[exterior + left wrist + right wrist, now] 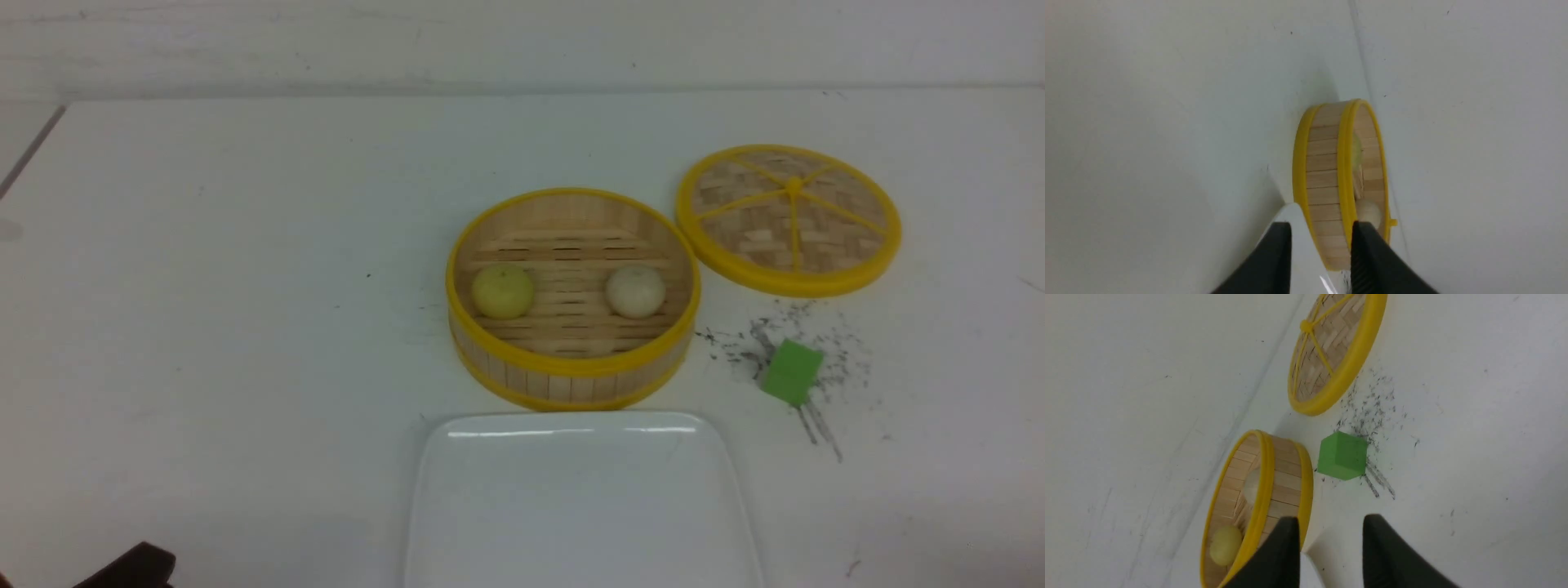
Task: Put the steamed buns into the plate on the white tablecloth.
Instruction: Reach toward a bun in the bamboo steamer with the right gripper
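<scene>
Find the pale yellow dome-shaped steamed bun (503, 291) and the off-white dome-shaped steamed bun (635, 291) lying apart inside the round yellow-rimmed bamboo steamer basket (571, 371), just behind the glossy white rounded-square plate (580, 506) on the white-clothed worktop (204, 327). Start with left claw (1321, 228) and right claw (1331, 520) both released, gripping nothing. Drop in from above the rim, straddle one bun at its widest, squeeze softly, lift clear of the wall before crossing.

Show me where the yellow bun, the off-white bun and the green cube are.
pale yellow bun (503, 291): front view, top of its dome.
off-white bun (635, 291): front view, top of its dome.
green cube (790, 371): front view, middle of its upper face.
</scene>
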